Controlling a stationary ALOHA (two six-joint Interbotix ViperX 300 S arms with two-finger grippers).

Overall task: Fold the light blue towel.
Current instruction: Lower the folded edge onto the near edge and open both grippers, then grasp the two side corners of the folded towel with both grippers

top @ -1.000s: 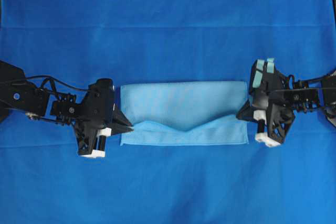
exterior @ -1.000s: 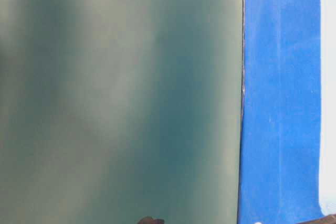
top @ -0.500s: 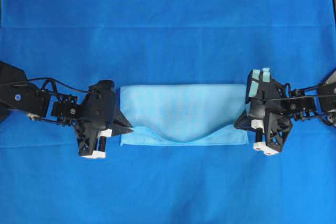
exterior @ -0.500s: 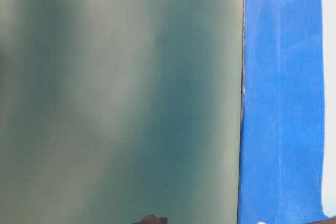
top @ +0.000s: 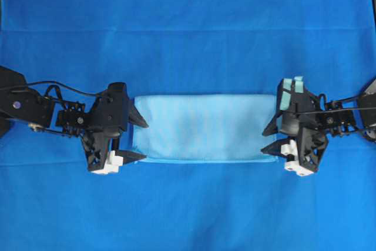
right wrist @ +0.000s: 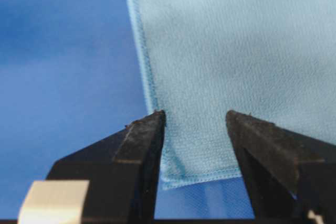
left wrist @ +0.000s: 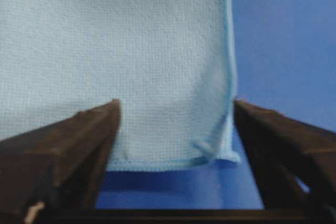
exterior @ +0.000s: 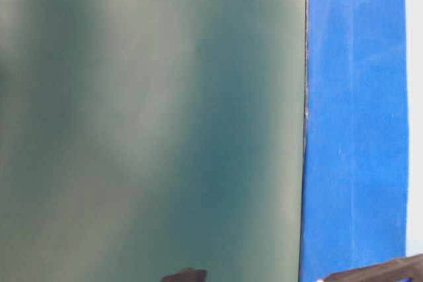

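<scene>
Both hands stand open, gripping nothing: the left hand (top: 140, 140) straddles one short end of the light blue towel (top: 202, 127), folded flat on the royal-blue cloth (top: 188, 16); the right hand (top: 269, 138) straddles the other. Withdrawing carelessly, a finger could snag the hem and drag the fold open.

Light blue towel (top: 202, 127), royal-blue cloth (top: 188, 22)
</scene>
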